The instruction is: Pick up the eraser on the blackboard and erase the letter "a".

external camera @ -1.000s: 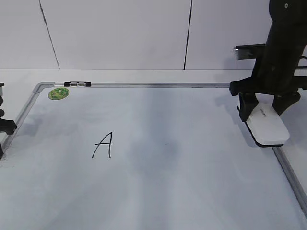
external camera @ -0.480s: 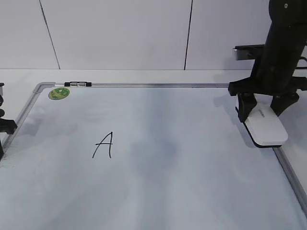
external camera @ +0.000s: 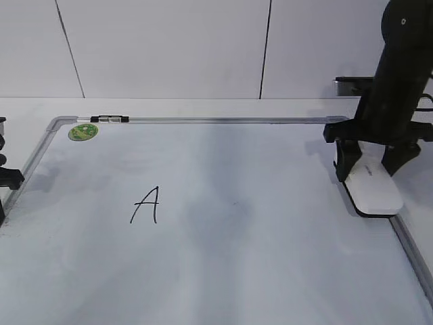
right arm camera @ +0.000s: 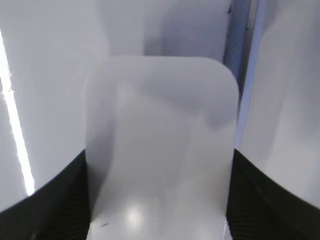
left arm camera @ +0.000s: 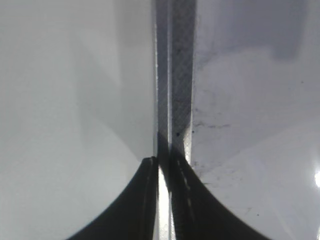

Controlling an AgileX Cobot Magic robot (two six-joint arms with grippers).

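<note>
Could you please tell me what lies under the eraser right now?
The eraser, between the right hand's fingers, sits over the blackboard by its right frame. Its underside and the board beneath are hidden.

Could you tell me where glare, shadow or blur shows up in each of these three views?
Exterior view: sharp, with soft grey shadows mottling the blackboard. Left wrist view: the board's metal frame reads clearly, a small glare spot at the right edge. Right wrist view: the eraser fills the middle of the picture, soft and out of focus, with a bright glare streak on the left.
</note>
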